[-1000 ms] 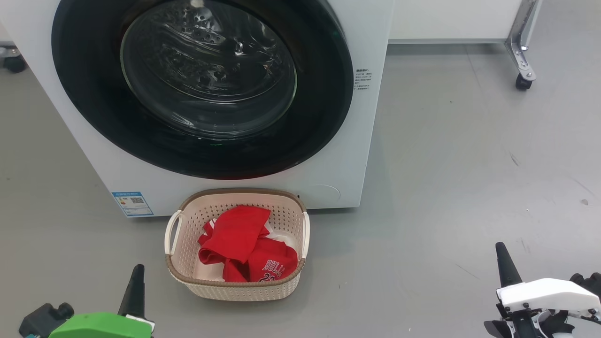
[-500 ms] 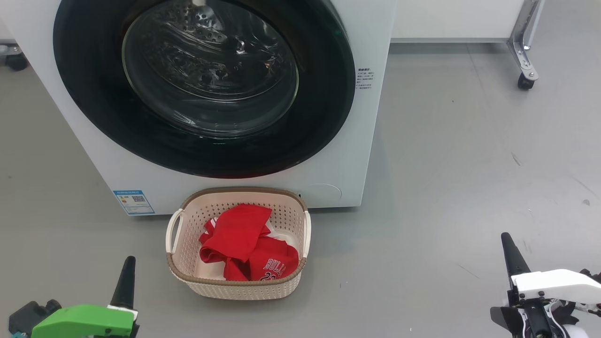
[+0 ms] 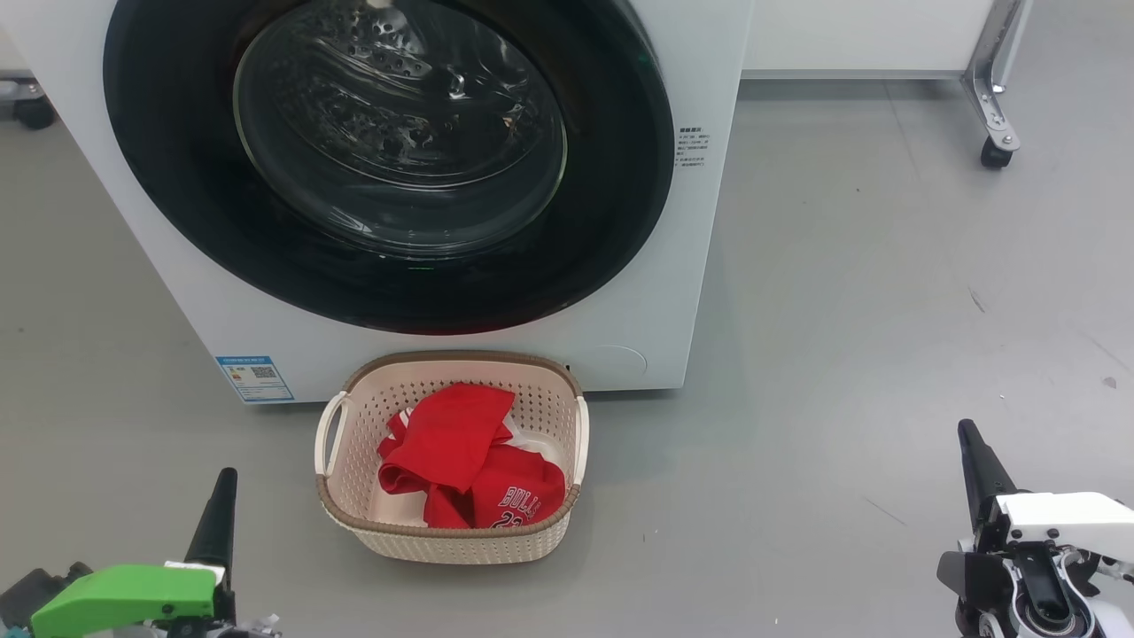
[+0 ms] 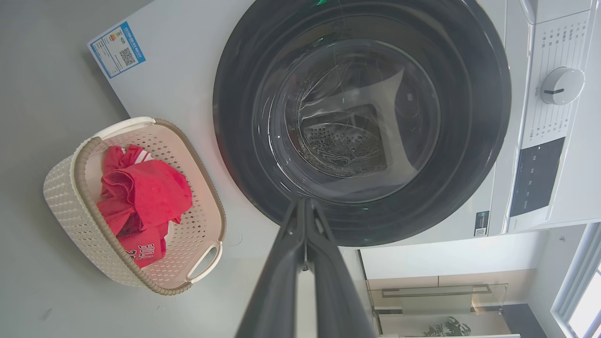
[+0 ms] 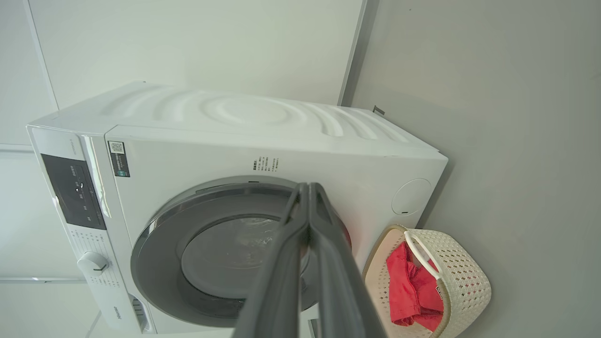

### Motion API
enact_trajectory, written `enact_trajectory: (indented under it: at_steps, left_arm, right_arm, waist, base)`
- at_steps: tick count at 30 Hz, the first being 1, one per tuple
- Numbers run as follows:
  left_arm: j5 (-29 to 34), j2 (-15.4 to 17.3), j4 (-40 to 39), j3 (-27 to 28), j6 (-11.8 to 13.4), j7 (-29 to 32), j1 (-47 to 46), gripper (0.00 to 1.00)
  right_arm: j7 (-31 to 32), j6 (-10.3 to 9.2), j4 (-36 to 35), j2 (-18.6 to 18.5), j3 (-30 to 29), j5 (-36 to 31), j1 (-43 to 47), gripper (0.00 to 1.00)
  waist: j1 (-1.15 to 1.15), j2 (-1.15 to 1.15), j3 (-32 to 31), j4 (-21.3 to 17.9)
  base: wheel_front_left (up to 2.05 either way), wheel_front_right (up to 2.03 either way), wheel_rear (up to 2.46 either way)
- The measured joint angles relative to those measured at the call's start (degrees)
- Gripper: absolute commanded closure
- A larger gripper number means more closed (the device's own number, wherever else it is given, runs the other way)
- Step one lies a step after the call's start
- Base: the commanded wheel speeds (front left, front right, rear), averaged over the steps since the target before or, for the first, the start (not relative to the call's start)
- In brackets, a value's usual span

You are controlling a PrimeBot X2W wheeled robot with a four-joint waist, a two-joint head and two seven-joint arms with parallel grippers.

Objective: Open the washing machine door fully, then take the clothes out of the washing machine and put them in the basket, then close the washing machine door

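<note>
The white washing machine stands ahead with its round black door shut flat against the front; steel drum holes show through the glass. On the floor in front sits the cream basket holding the red clothes, a "BULLS" jersey among them. My left gripper is low at the left, shut and empty, well short of the basket. At the lower right my right gripper is shut and empty too. In the wrist views the left gripper, the right gripper, the door, the basket and the clothes all appear.
Grey floor spreads to the right of the machine. A metal leg on a caster stands at the far right, below a white panel. Another dark wheel sits at the far left. The control dial is on the machine's panel.
Both grippers have moved a little forward and outward, the left one lower in the picture. The head camera has shifted slightly. Door, basket and clothes have not moved.
</note>
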Motion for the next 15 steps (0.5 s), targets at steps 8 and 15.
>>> enact_trajectory:
  at_steps: [8, 15]
  left_arm:
    - [-4.75, 0.12, 0.97, 1.16, -0.77, 1.00, -1.18, 1.00]
    - [-5.77, 0.13, 1.42, 1.23, -0.93, 1.00, -1.37, 1.00]
  right_arm:
    - [1.01, 0.56, 0.63, -0.21, -1.19, 4.94, -1.25, 1.00]
    - [1.01, 0.96, 0.91, -0.23, -1.32, 5.09, -1.43, 1.00]
  waist:
    - [0.00, 0.00, 0.08, 0.14]
    - [0.00, 0.00, 0.07, 0.15]
  base:
    - [0.00, 0.00, 0.00]
    - [0.00, 0.00, 0.00]
